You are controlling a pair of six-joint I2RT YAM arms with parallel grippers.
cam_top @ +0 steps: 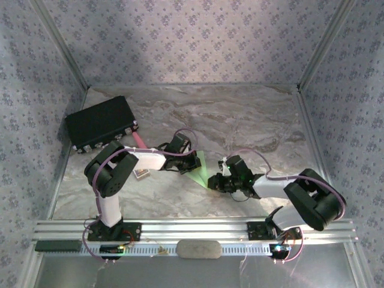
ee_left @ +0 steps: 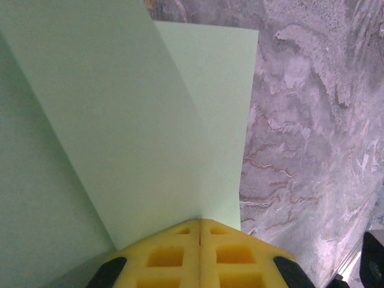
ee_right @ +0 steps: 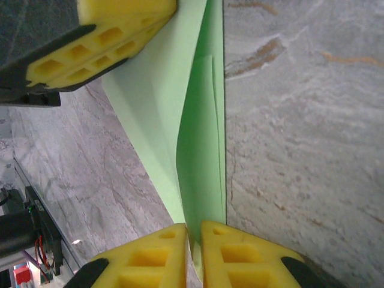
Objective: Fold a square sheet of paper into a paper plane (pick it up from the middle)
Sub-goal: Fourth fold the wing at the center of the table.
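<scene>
The square sheet of paper (cam_top: 201,171) is a creased pale-green shape lying on the marble table between both arms. My left gripper (ee_left: 200,223) is shut and pressing on one side of it, and the folded paper (ee_left: 138,120) fans away from the yellow pads. My right gripper (ee_right: 195,231) stands a narrow gap open. The opposite end of the paper (ee_right: 201,138) sits loosely in that gap, with a sliver of table showing beside it. In the right wrist view the left gripper's yellow fingers (ee_right: 102,42) press on the paper's left side. From above, the left gripper (cam_top: 193,163) and right gripper (cam_top: 215,180) nearly meet.
A big black box (cam_top: 101,123) stands at the back left with a pink cylinder (cam_top: 140,141) beside it. A small card box (cam_top: 141,174) lies under the left arm. Patterned walls enclose the table (cam_top: 240,120).
</scene>
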